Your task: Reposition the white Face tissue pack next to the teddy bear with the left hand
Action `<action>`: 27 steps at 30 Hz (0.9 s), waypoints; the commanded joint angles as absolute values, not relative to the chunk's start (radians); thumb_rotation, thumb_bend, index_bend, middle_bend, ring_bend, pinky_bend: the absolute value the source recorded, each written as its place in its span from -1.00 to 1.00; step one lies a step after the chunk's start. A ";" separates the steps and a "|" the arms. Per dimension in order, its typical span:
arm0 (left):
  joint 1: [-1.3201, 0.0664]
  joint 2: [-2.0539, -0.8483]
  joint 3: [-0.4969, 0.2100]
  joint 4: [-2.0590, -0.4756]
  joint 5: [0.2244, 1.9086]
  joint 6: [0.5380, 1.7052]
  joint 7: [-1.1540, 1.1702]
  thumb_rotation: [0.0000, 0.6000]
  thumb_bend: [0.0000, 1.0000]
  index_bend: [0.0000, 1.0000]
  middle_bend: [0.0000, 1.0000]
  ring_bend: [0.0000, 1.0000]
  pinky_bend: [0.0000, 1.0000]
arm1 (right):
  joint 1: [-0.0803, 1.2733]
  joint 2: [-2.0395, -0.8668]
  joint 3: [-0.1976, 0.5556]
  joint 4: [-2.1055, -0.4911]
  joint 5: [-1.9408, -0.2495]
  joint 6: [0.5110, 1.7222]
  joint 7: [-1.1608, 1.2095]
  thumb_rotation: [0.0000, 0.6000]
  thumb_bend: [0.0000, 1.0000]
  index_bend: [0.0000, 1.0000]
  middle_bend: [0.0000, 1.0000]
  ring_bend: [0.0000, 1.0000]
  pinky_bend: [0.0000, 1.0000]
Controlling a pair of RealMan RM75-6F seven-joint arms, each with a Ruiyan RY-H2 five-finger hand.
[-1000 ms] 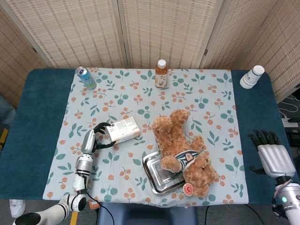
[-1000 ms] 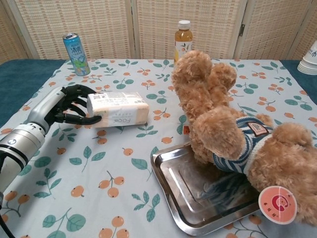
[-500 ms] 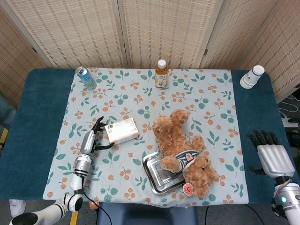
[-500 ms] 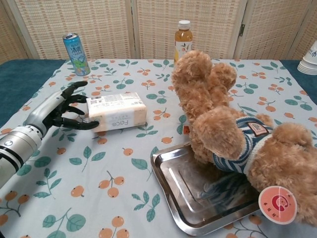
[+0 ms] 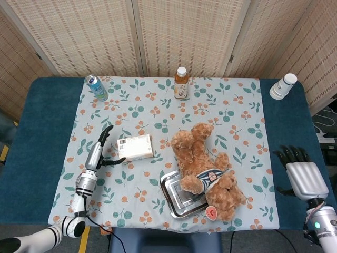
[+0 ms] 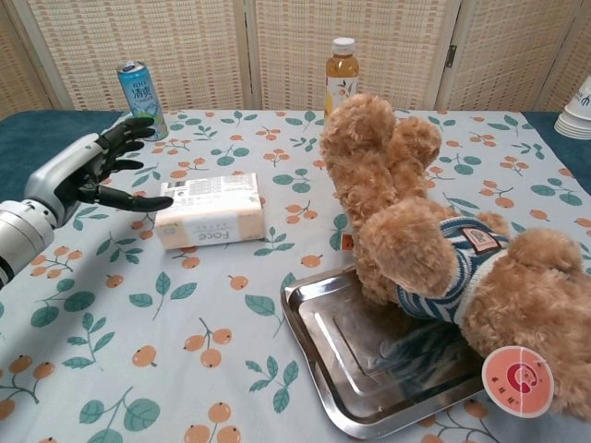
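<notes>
The white Face tissue pack (image 5: 135, 147) (image 6: 211, 211) lies flat on the patterned cloth, a short way left of the brown teddy bear (image 5: 206, 169) (image 6: 434, 240). My left hand (image 5: 99, 151) (image 6: 90, 172) hovers just left of the pack with fingers spread, holding nothing; only its thumb tip is close to the pack's left end. My right hand (image 5: 300, 174) rests open over the blue table edge at the far right, away from everything.
A steel tray (image 5: 176, 201) (image 6: 369, 355) lies partly under the bear. A blue can (image 5: 97, 87) (image 6: 140, 88) stands at the back left, a tea bottle (image 5: 181, 83) (image 6: 342, 72) at the back middle, stacked white cups (image 5: 283, 86) at the back right.
My left hand let go of the tissue pack, opened, and drew back to the left and up. The pack settled flat on the cloth.
</notes>
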State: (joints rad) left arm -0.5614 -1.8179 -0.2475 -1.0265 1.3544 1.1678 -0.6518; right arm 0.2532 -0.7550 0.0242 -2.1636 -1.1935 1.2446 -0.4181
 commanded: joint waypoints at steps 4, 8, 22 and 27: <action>-0.526 -1.658 -0.283 -1.269 1.348 1.228 -0.526 1.00 -0.82 -1.00 -0.97 -1.00 -0.78 | 0.244 -0.737 0.022 -2.177 -1.215 1.251 -0.398 1.00 -0.76 -0.69 -0.91 -1.00 -1.00; -0.518 -1.544 -0.311 -1.401 1.335 1.235 -0.433 1.00 -0.78 -1.00 -0.90 -1.00 -0.75 | 0.241 -0.727 0.020 -2.187 -1.225 1.251 -0.390 1.00 -0.76 -0.69 -0.91 -1.00 -1.00; -0.447 -1.002 -0.264 -1.821 1.152 1.178 0.338 1.00 -0.15 -0.59 -0.66 -0.86 -0.67 | 0.223 -0.702 0.012 -2.219 -1.280 1.263 -0.367 1.00 -0.76 -0.69 -0.91 -1.00 -1.00; -0.423 -0.907 -0.209 -1.922 1.062 1.164 0.471 1.00 -0.15 -0.54 -0.62 -0.82 -0.68 | 0.220 -0.701 0.011 -2.223 -1.291 1.263 -0.370 1.00 -0.76 -0.69 -0.91 -1.00 -1.00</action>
